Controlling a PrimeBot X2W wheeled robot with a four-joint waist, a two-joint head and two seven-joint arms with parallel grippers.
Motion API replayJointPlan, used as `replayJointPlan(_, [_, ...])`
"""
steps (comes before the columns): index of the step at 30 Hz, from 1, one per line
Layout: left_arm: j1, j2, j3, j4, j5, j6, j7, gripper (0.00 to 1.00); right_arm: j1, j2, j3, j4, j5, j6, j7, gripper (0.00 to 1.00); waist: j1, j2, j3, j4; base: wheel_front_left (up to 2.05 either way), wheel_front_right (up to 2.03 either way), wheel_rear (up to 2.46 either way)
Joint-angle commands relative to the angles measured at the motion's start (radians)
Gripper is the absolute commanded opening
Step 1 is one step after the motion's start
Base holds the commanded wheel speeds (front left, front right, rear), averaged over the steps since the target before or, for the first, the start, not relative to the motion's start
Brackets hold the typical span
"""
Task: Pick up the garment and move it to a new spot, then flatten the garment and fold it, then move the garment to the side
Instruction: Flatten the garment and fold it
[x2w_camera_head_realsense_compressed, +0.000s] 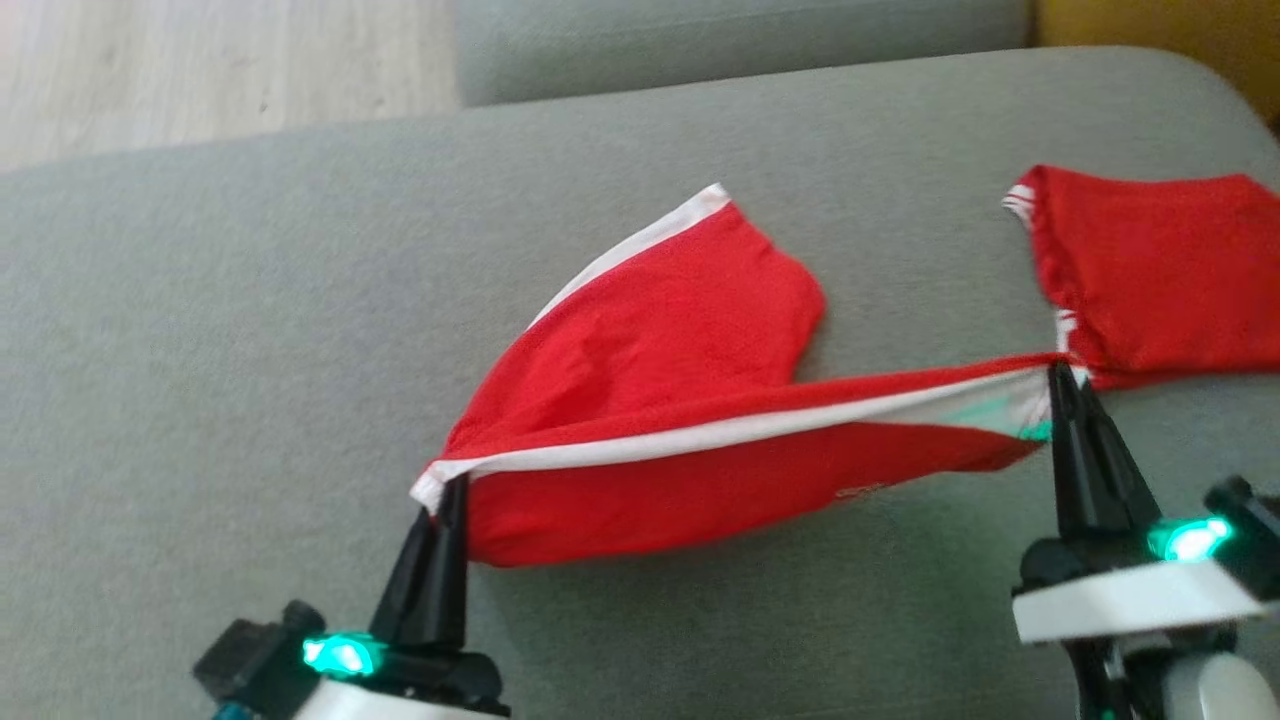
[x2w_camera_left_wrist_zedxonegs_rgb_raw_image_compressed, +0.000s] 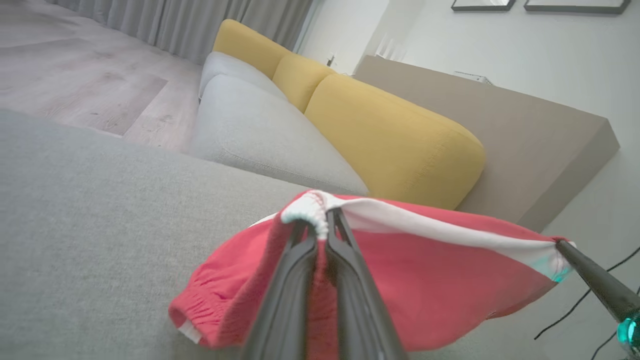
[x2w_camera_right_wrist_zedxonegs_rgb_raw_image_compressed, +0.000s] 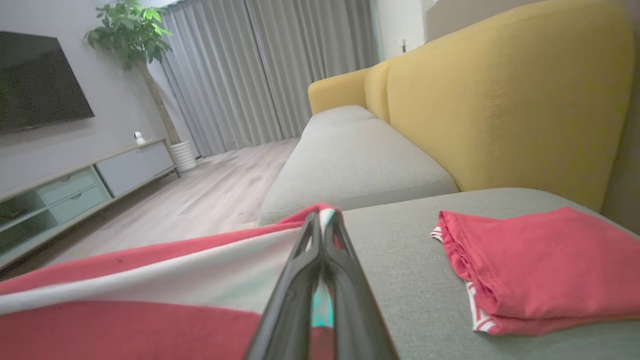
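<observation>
Nearest me, the left pincer (x2w_camera_head_realsense_compressed: 452, 488) has its jaws pressed narrow on one end of a white side stripe, and the right pincer (x2w_camera_head_realsense_compressed: 1063, 378) is clamped just as tight on the other end. The stripe runs taut and nearly straight between them.

It belongs to the garment (x2w_camera_head_realsense_compressed: 660, 330), red knit cloth that hangs from the stripe in a loose pouch over the grey sofa cushion (x2w_camera_head_realsense_compressed: 250, 300). One white-edged flap lies spread on the cushion behind the stripe. In the left wrist view the waistband is gathered and elastic and brushes the cushion. Off to my right a folded red piece (x2w_camera_head_realsense_compressed: 1160, 270) rests on the same cushion, just beside the right pincer.

I judge this to be the carry-and-lay-out step. To do it well I would hold the stripe's tension even, lower both ends together so the cloth spreads rather than bunches, and steer the right end clear of that folded piece.
</observation>
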Motion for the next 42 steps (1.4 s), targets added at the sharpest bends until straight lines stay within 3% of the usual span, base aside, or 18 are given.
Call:
replayJointPlan(1, [-0.051, -0.014, 0.027, -0.011, -0.007, 0.000, -0.014, 0.00, -0.078, -0.005, 0.018, -0.013, -0.007, 0.003, 0.005, 0.00, 0.0000, 0.0000, 0.035, 0.038, 0.00, 0.00, 0.00])
replayJointPlan(7, [-0.143, -0.104, 0.021, 0.137, -0.058, -0.033, -0.014, 0.00, -0.253, -0.007, 0.033, 0.138, -0.050, 0.003, 0.052, 0.00, 0.0000, 0.0000, 0.112, 0.122, 0.00, 0.00, 0.00])
replayJointPlan(14, [-0.283, -0.191, 0.034, 0.321, -0.098, -0.057, -0.005, 0.00, -0.539, -0.073, 0.106, 0.399, -0.072, 0.003, 0.100, 0.00, 0.0000, 0.0000, 0.195, 0.188, 0.00, 0.00, 0.00])
replayJointPlan(27, [-0.416, -0.252, -0.011, 0.504, -0.126, -0.088, 0.015, 0.00, -0.832, -0.136, 0.223, 0.781, -0.007, 0.003, 0.110, 0.00, 0.0000, 0.0000, 0.234, 0.245, 0.00, 0.00, 0.00])
replayJointPlan(32, [-0.444, -0.261, -0.026, 0.534, -0.133, -0.085, 0.022, 0.00, -0.899, -0.151, 0.256, 0.890, 0.012, 0.003, 0.084, 0.09, 0.0000, 0.0000, 0.238, 0.260, 0.00, 0.00, 0.00])
replayJointPlan(37, [-0.476, -0.266, -0.045, 0.559, -0.131, -0.082, 0.022, 0.00, -0.953, -0.161, 0.285, 0.988, 0.024, 0.003, 0.062, 0.39, 0.0000, 0.0000, 0.238, 0.273, 0.00, 0.00, 0.00])
replayJointPlan(38, [-0.480, -0.267, -0.047, 0.563, -0.133, -0.081, 0.020, 0.08, -0.961, -0.161, 0.290, 1.004, 0.029, 0.003, 0.057, 0.70, 0.0000, 0.0000, 0.238, 0.274, 0.00, 0.00, 0.00])
replayJointPlan(39, [-0.484, -0.268, -0.050, 0.566, -0.134, -0.081, 0.019, 0.30, -0.969, -0.161, 0.295, 1.019, 0.035, 0.003, 0.049, 1.00, 0.0000, 0.0000, 0.237, 0.276, 0.00, 0.00, 0.00])
replayJointPlan(40, [-0.487, -0.269, -0.053, 0.569, -0.135, -0.080, 0.017, 0.51, -0.976, -0.161, 0.301, 1.033, 0.040, 0.003, 0.041, 1.00, 0.0000, 0.0000, 0.236, 0.277, 0.00, 0.00, 0.00])
replayJointPlan(41, [-0.490, -0.270, -0.055, 0.571, -0.136, -0.080, 0.015, 1.00, -0.983, -0.160, 0.307, 1.046, 0.045, 0.003, 0.034, 1.00, 0.0000, 0.0000, 0.235, 0.278, 0.00, 0.00, 0.00])
replayJointPlan(42, [-0.491, -0.270, -0.057, 0.572, -0.137, -0.078, 0.013, 1.00, -0.988, -0.160, 0.312, 1.058, 0.050, 0.003, 0.026, 1.00, 0.0000, 0.0000, 0.233, 0.278, 0.00, 0.00, 0.00])
